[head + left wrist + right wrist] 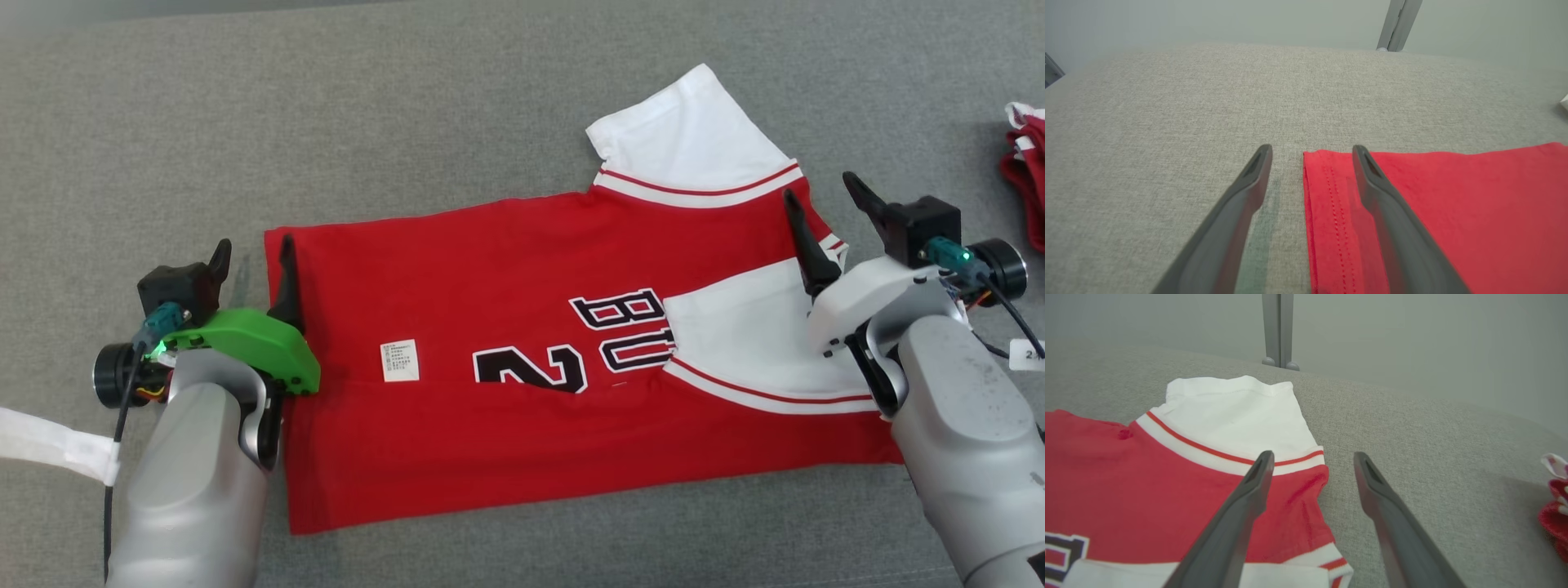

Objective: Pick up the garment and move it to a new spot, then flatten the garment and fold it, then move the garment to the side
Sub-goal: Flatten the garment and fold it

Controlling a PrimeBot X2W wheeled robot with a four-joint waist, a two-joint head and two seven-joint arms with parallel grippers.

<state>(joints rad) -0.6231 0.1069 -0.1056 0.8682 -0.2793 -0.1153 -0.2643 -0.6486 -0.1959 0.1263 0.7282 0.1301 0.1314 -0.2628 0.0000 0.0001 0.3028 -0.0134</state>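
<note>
- Soft, even light falls from overhead on the grey tabletop (490, 98), and the whole scene is bright.
- Shadows are faint. In the left wrist view a pale greenish smear lies beneath the left hand's (1311, 148) fingers (1241, 212).
- The red garment (490, 269) looks matt and keeps its colour. Its white sleeve (694, 131) is bright, and the seams stay readable.
- The head view's top left corner hazes to pale grey.
- Both wrist views bow the tabletop's far edge. Those fingers blur towards the bottom edge, and the wall (1208, 20) behind is soft.
</note>
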